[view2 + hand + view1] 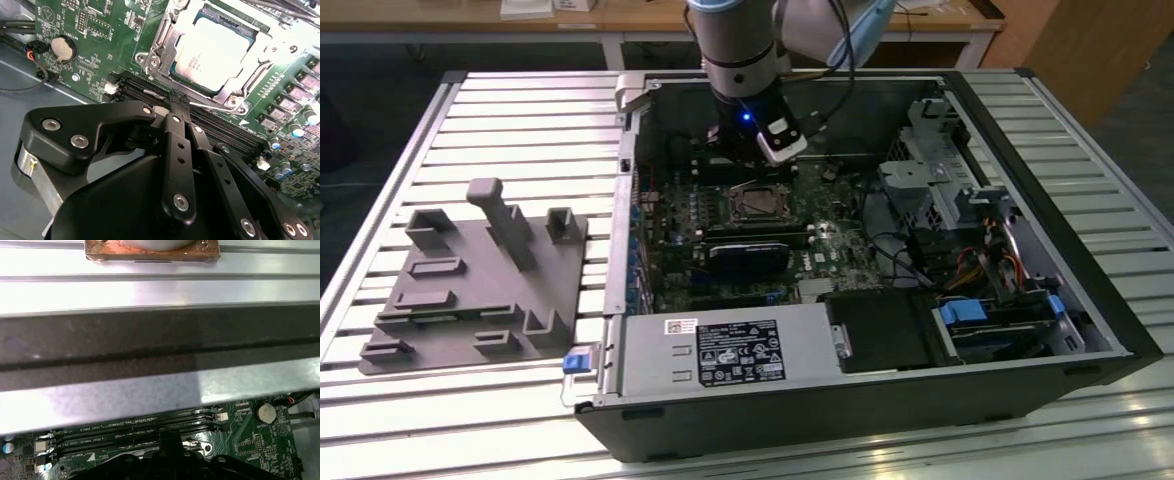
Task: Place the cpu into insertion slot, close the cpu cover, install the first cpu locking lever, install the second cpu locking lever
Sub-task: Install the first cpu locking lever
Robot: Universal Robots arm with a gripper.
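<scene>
**A:** Exterior view first. What do you count?

**B:** One arm reaches down into one open computer case (pixel 854 425) on the slatted bench (pixel 520 130). Its pincer (pixel 771 158) hangs just above the insertion slot (pixel 754 204) on the green motherboard (pixel 841 255). One grey fixture tray (pixel 474 290) lies on the bench at the exterior view's left, close beside the case.

**A:** And the second wrist view?

**B:** One cpu (pixel 212 50) sits in the slot. One cpu cover (pixel 162 50) lies flat around it, framing its metal top. I see one thin wire lever (pixel 215 104), which runs along the socket's edge beside the long black memory slots (pixel 235 131). The pincer is narrow, its fingertips drawn together right at that lever. They do not pinch it. One coin cell (pixel 62 47) sits on the board, well apart from the socket.

**A:** First wrist view?

**B:** The pincer's black tip is over the memory slots, with one coin cell off to the side. Beyond them are the dark case wall (pixel 150 345) and the bench slats.
</scene>
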